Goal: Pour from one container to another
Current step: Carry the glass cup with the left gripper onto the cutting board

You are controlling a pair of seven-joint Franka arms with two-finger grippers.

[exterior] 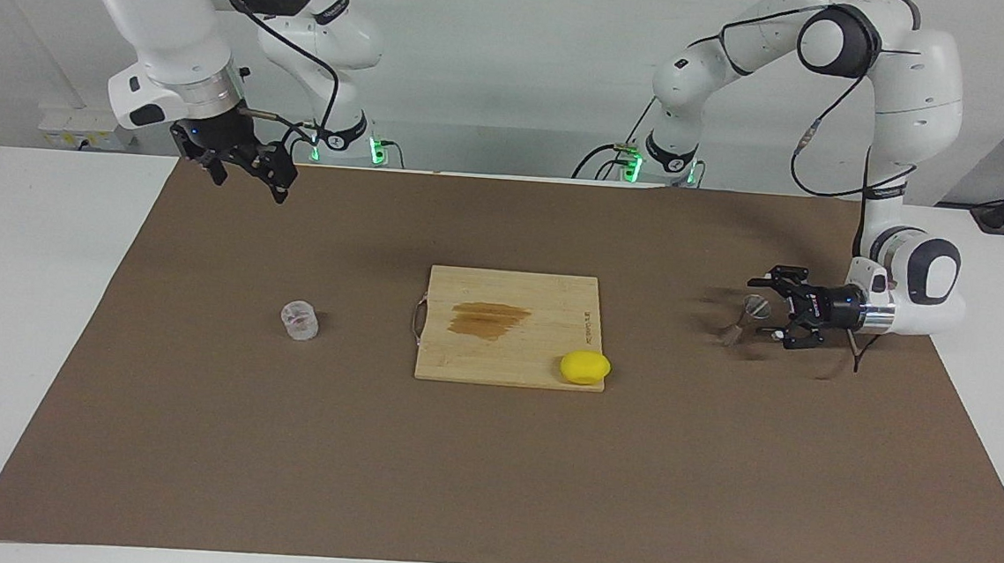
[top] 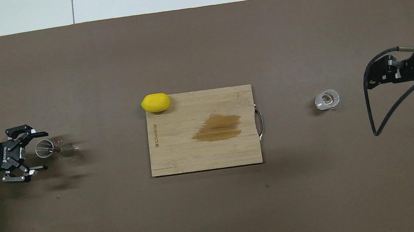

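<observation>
The clear cup (exterior: 299,319) stands untouched, well apart from both end effectors; the spread left end effector (exterior: 773,316) is beside the jigger (exterior: 745,320), the spread right end effector (exterior: 245,171) waits; nothing poured yet.

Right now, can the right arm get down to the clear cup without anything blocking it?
Probably yes. The right gripper hangs open above the mat, and the clear cup stands alone on bare mat at that arm's end of the table. The cutting board lies apart from it, toward the middle.
</observation>
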